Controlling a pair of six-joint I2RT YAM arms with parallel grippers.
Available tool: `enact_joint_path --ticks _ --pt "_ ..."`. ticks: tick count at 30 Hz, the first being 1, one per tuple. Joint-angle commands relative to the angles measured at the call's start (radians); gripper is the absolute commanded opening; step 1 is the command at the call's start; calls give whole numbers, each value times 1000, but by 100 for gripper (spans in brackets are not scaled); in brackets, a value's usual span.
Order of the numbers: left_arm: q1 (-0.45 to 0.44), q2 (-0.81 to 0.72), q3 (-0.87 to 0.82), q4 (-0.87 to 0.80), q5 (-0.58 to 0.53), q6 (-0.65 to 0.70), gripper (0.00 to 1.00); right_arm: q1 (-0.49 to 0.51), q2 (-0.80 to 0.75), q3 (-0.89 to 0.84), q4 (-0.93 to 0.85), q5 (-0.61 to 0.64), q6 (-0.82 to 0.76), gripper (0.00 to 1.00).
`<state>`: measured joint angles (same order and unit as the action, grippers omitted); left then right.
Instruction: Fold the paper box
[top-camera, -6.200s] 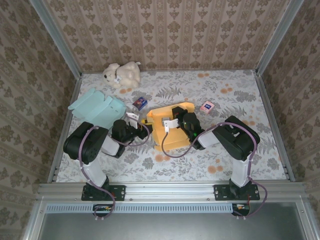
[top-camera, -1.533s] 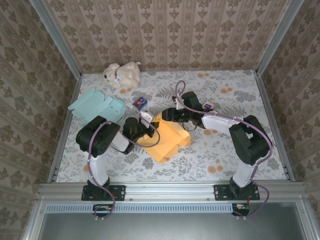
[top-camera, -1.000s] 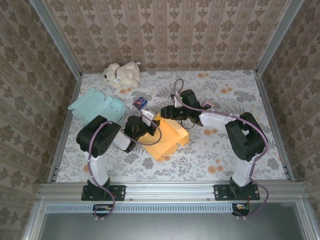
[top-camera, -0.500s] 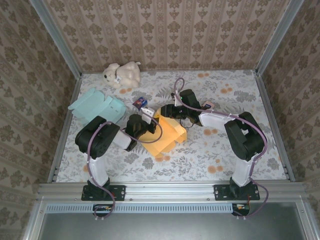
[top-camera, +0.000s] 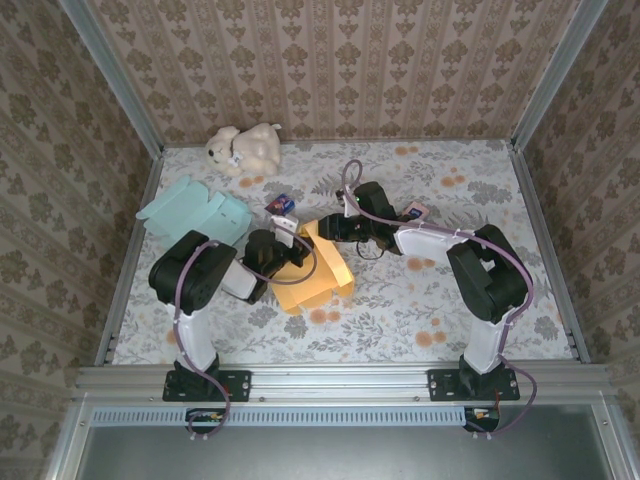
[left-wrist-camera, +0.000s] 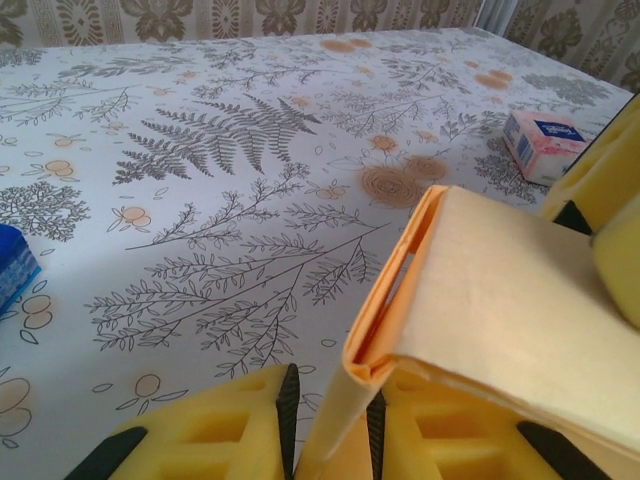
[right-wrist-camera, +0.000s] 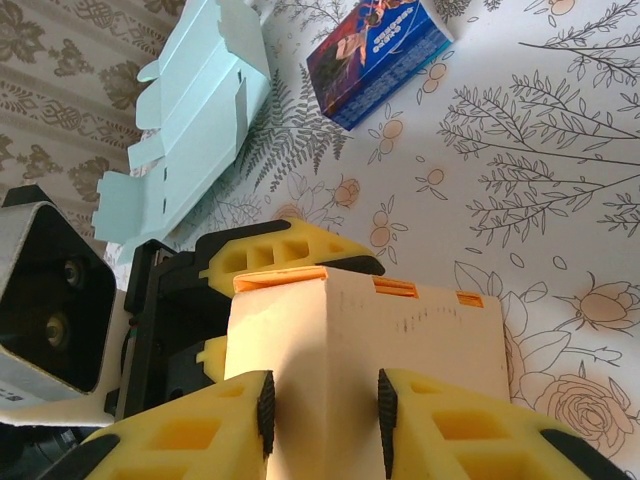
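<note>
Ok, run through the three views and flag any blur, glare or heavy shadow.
Top external: even light, sharp throughout, only soft shadow beside the paper box. Left wrist: the yellow fingers at the bottom edge look slightly soft, no glare. Right wrist: the box face is unevenly lit, darker down its middle; the blue carton is crisp.

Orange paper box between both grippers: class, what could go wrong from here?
If the left gripper, astride the doubled wall of the orange paper box, lets go, the fold may spring open. The right gripper, squeezing the body, could dent it. A swing could knock the small blue carton nearby.
</note>
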<state>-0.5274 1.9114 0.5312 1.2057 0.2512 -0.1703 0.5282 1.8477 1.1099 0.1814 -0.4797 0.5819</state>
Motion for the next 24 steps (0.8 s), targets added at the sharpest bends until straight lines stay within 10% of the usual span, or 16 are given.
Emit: enact_joint_path --ticks 1,6,15,24 --pt "12 19 15 78 8 -41 27 12 15 -12 -78 -43 -13 33" --pt "12 12 18 86 5 -36 32 1 21 -8 -76 -49 -9 33" --pt "-9 40 58 85 -3 -52 0 -7 38 -12 -45 -79 15 32" --pt "-17 54 42 83 -83 -54 0 -29 -21 -47 -13 -19 44 36"
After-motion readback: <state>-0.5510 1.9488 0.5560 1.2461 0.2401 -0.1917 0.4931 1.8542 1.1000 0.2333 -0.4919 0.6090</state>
